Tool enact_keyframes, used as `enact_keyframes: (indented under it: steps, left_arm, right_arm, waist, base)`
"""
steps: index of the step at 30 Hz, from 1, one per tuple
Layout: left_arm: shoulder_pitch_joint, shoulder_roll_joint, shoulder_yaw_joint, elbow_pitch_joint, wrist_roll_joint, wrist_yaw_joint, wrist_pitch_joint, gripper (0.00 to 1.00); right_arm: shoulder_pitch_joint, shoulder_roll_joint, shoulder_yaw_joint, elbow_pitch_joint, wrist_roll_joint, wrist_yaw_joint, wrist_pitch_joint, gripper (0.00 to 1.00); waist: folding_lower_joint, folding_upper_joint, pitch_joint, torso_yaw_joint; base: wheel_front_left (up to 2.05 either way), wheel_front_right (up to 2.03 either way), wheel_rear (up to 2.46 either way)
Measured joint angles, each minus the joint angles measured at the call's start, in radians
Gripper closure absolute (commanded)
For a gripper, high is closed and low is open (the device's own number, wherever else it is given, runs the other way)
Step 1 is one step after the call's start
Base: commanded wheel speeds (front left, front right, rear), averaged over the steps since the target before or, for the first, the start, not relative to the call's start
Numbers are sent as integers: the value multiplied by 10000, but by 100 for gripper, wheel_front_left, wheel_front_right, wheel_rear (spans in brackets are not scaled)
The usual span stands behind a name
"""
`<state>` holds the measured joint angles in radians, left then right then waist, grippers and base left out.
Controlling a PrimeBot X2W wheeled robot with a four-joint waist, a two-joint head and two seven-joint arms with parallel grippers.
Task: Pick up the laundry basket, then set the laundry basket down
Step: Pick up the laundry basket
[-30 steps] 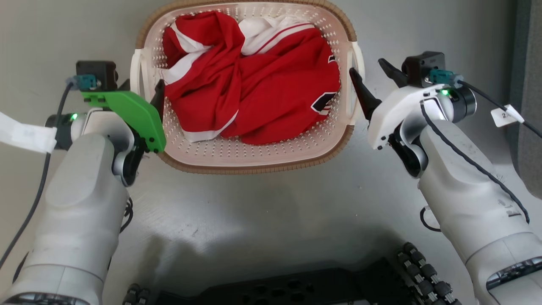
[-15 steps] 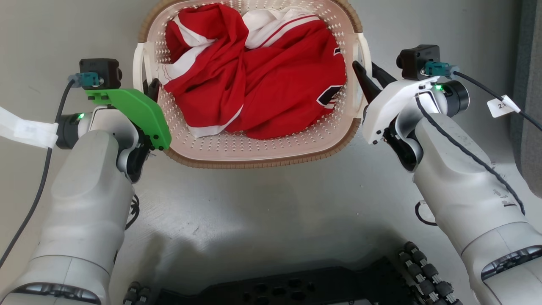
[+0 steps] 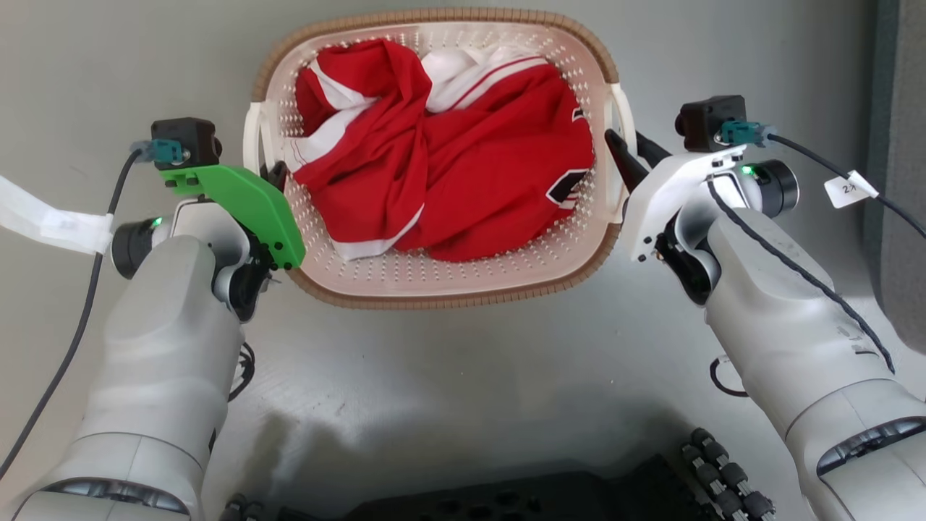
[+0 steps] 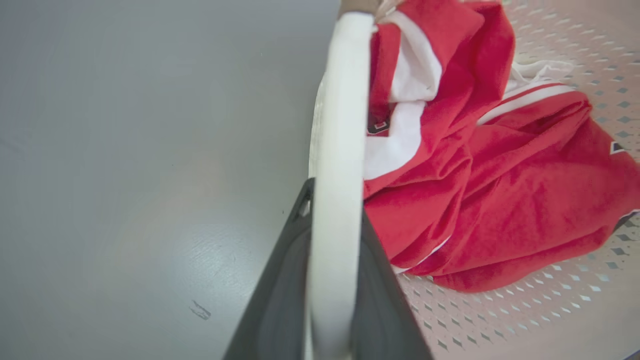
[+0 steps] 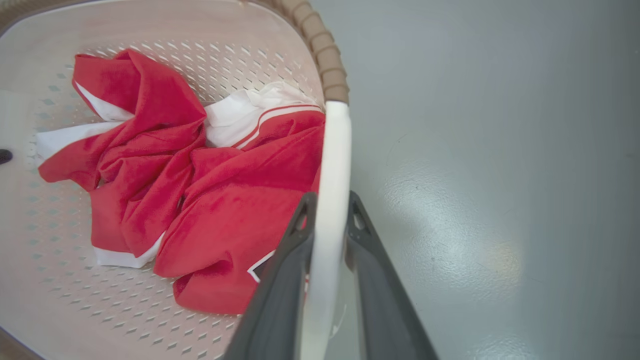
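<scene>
The laundry basket (image 3: pixel 441 288), cream perforated plastic with a brown woven rim, sits between my two arms and holds a crumpled red-and-white garment (image 3: pixel 463 181). My left gripper (image 3: pixel 273 174) is shut on the basket's left white handle (image 4: pixel 340 125), one dark finger on each side of the bar. On the opposite side, my right gripper (image 3: pixel 628 148) is shut on the right white handle (image 5: pixel 332 150), which its two fingers (image 5: pixel 295 240) pinch. Whether the basket rests on the grey floor (image 3: pixel 463 376) or hangs just above it I cannot tell.
My dark wheeled base (image 3: pixel 506 499) lies along the bottom edge of the head view. A dark grey panel (image 3: pixel 901 181) stands at the far right. Cables with white tags trail from both wrists. Grey floor surrounds the basket.
The right gripper's spread fingers have shut on the right handle. The left gripper has also shut on the left handle. Basket and arms now sit slightly lower and further right in the view.
</scene>
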<state>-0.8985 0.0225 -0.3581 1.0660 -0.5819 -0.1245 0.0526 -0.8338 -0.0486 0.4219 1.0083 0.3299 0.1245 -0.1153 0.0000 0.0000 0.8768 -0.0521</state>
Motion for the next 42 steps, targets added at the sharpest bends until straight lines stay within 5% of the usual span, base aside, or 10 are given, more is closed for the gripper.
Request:
enact_keyframes:
  steps: [42]
  left_arm:
    - [1237,-148,-385,1112,-2220,-71,2917,100]
  right_arm:
    - [1131,81,1442,1120,2391,75,2130,100]
  waist:
    - [0,0,-4214,187]
  base:
    - [0,0,0]
